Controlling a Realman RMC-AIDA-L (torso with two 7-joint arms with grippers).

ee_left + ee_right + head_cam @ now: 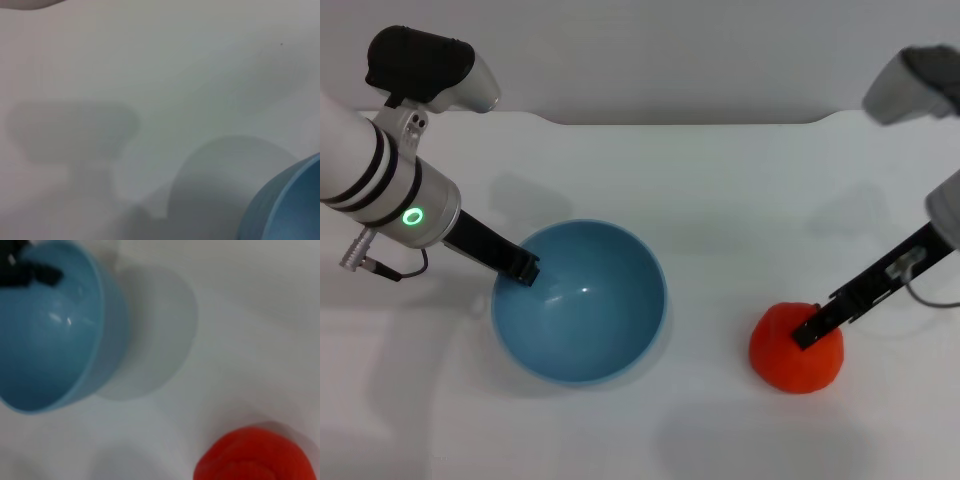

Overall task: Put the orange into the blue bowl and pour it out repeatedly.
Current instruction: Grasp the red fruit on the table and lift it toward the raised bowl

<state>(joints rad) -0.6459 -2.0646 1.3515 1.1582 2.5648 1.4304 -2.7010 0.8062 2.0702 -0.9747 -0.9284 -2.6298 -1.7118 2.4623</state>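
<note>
Tabletop (720,180): we see a plain white, matte, flat surface carrying both task items; soft grey shadows lie on it.

Blue bowl (580,300): we see a round, deep, light-blue vessel with a smooth glossy interior showing small highlights. It sits upright on the robot's left side of the tabletop and holds nothing. Its outer wall also shows in the left wrist view (285,205) and part of its hollow in the right wrist view (50,330).

Orange (797,348): we see a red-orange, slightly lumpy round fruit, smaller than the bowl. It rests on the tabletop on the robot's right side, well apart from the bowl and outside it. Its upper surface shows in the right wrist view (255,455).

Left tool (523,267): a slim black finger reaches over the bowl's near-left rim; we cannot tell whether it is open or closed.

Right tool (810,330): a slim black finger lies against the top of the orange; we cannot tell whether it grips the fruit.
</note>
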